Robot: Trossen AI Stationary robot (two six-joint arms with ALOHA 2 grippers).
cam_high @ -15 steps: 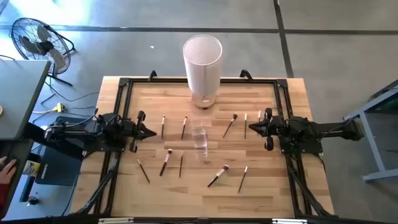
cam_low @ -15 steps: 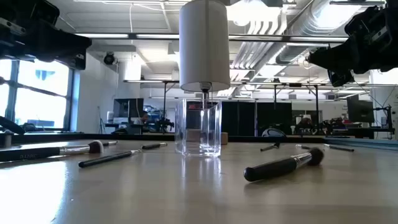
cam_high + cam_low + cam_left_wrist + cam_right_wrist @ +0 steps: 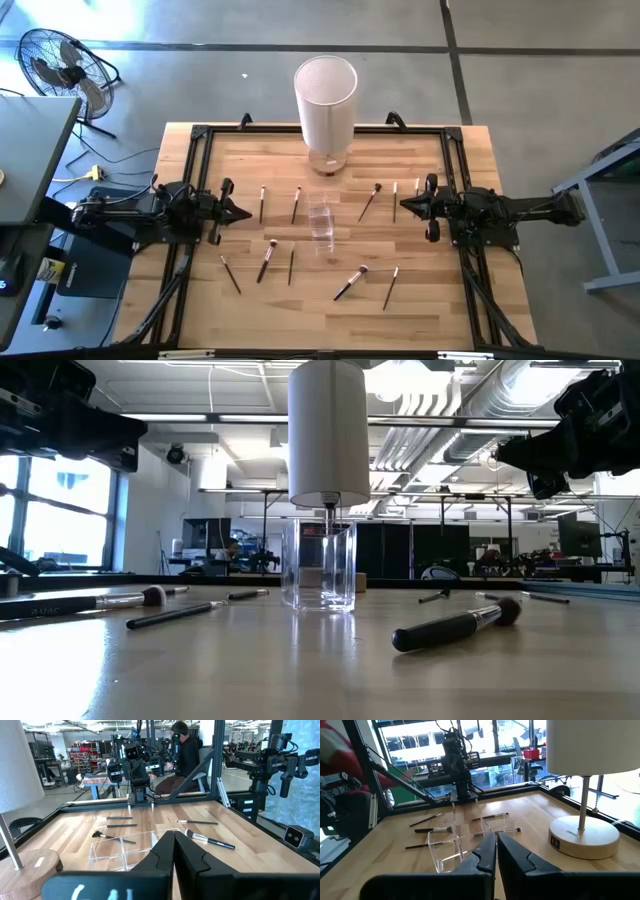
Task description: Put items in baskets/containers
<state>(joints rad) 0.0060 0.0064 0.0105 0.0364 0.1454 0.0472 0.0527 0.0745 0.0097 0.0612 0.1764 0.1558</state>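
1. Low view, nearest first: a dark brush (image 3: pixel 460 626) with a pale tip lies flat on the table (image 3: pixel 300 670), and two more brushes lie off to the other side, none touching the clear cup (image 3: pixel 320 565) that stands upright behind them at mid-table.
2. Seen from above, nine or ten brushes (image 3: pixel 266 260) are scattered around the cup (image 3: pixel 321 220), some near it, others well apart. I see none inside it, so I judge the task has not started.
3. The left gripper (image 3: pixel 240 212) hangs at the left edge of the table, fingers pressed together and holding nothing. Its wrist view shows the closed tips (image 3: pixel 174 851) pointing at the cup.
4. The right gripper (image 3: pixel 403 207) hangs at the right edge in the same pose, fingers nearly touching (image 3: pixel 492 849), also empty.
5. Farthest back, a lamp (image 3: pixel 326 100) with a white shade stands on a round wooden base behind the cup; it is not the target.
6. The step in hand looks like the first reach. The next move calls for one gripper to open, drop over a thin handle lying flat, and pinch it.
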